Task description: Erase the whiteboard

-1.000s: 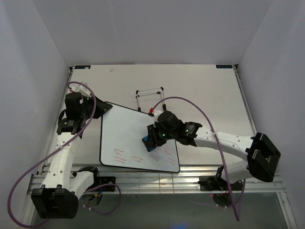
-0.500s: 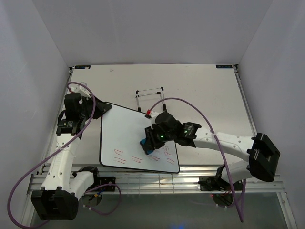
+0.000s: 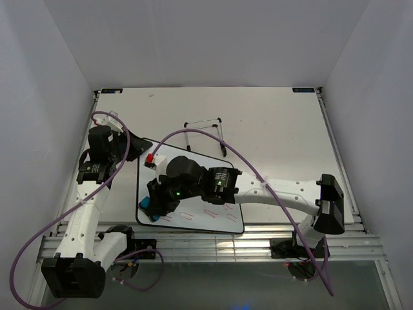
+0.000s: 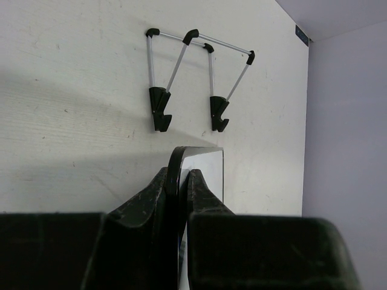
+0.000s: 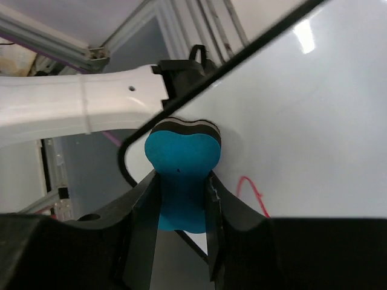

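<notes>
On the whiteboard (image 3: 200, 223), red marks (image 5: 251, 190) near the eraser (image 5: 181, 175) are illegible.

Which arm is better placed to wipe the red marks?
Right. The right gripper holds the blue eraser on the whiteboard beside the red marks; the left gripper clamps the board's far corner.

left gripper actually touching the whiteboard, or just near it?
Touching. The left wrist view shows the left gripper clamped on the whiteboard at its black rim, its jaws pressed against both faces with no gap visible.
</notes>
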`<action>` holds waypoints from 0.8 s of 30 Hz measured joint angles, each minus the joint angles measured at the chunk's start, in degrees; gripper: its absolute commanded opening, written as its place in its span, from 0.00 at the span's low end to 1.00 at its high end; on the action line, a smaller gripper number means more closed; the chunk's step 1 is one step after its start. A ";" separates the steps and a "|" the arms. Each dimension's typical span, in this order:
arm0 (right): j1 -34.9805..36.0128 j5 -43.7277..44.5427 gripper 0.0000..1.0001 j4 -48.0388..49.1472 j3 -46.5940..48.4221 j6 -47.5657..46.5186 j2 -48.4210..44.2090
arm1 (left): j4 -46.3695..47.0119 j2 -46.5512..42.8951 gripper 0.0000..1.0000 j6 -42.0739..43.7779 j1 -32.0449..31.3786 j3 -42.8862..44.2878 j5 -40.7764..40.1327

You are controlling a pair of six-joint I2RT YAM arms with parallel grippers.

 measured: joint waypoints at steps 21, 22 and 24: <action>-5.18 14.25 0.13 -7.80 -25.79 3.06 -15.91 | 0.20 0.33 0.00 -0.07 0.00 0.00 -0.09; -4.96 13.42 0.13 -7.58 -23.21 2.54 -14.27 | 0.15 0.33 0.00 -0.07 0.00 0.00 -0.09; -4.28 11.76 0.13 -7.10 -17.16 1.75 -10.67 | 0.15 0.28 0.00 -0.07 0.00 0.00 -0.11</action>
